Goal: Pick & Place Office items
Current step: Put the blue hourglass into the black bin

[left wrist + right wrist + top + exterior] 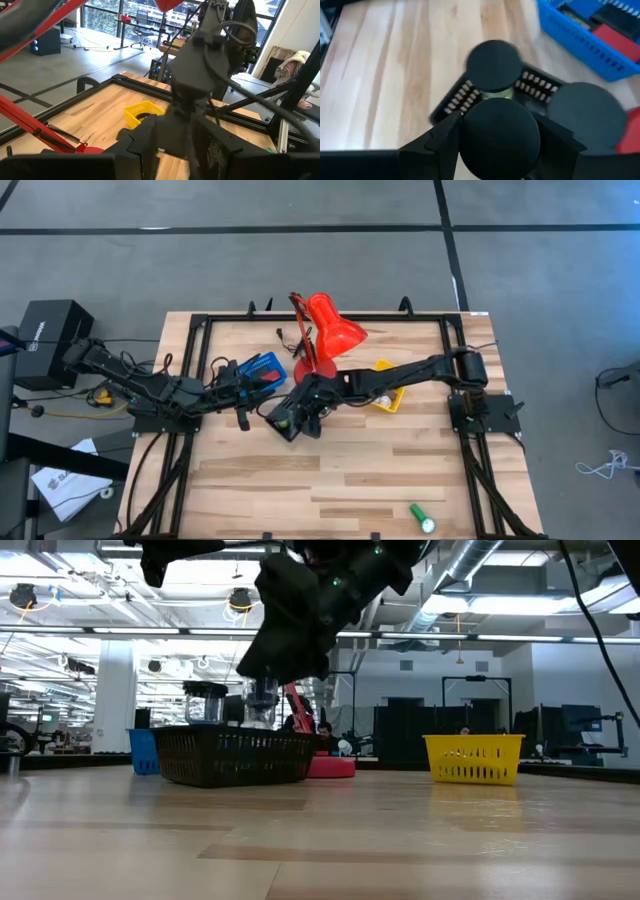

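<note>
Nearest disc: a black round disc [497, 130] fills the bottom centre of the right wrist view, gripped in the right gripper [292, 418], whose jaws stand wide around it.
Below it: the black tray [450, 102], with a second disc [493, 65] over it and a third disc [587, 117] at the lower right.
Advice: I would lower straight down and release only when the disc is well inside the tray wall, not on top of the second disc.
Left gripper [232, 385]: waits beside the blue tray [580, 40]; partly open.
Other items: a red block [615, 37] lies in the blue tray; a green cylinder [421, 517] lies alone at the lower right of the high view.
Hidden: the tray floor under the held disc; the high view shows none of the discs.
</note>
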